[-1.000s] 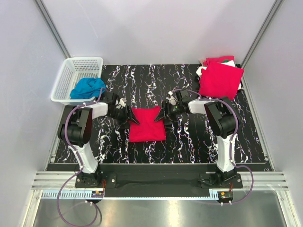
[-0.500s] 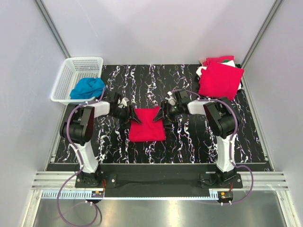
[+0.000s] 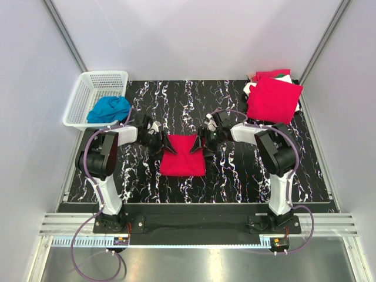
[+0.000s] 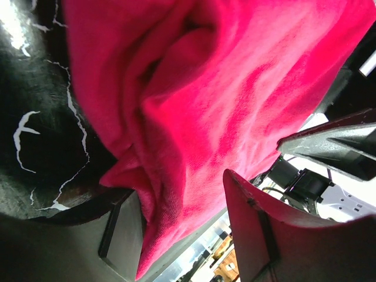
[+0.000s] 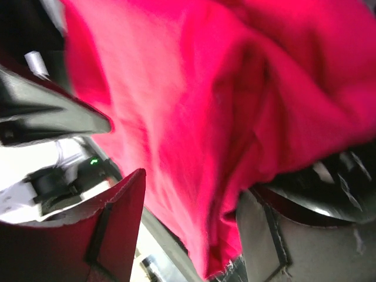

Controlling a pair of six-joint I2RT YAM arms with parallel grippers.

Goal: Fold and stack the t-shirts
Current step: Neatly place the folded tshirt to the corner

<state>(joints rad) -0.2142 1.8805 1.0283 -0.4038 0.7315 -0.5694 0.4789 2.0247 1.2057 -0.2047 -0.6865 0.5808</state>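
A: Black marbled table [image 3: 235, 170] had the folded red t-shirt [image 3: 183, 154] mid-front. The stack of t-shirts [image 3: 273, 98] sat in the far right corner.
B: Claws?
A: left gripper [image 3: 157, 140] and right gripper [image 3: 202, 144] were both spread wide, straddling the shirt's far corners. Cloth lay loose between the fingers.
B: Then I'd have bitten all layers evenly, lifted level, kept the fold intact.

Red t-shirt [image 5: 235, 88] fills most of the frame, with soft creases running top to bottom. Right gripper [image 5: 191, 188]: jaws wide apart, and a bunched edge of the shirt hangs in the gap between them. The left-hand finger shows a red tint. A dark pointed finger [image 5: 53, 120] enters from the left edge, just beside the cloth. Black marbled table [image 5: 346, 176] shows at right.
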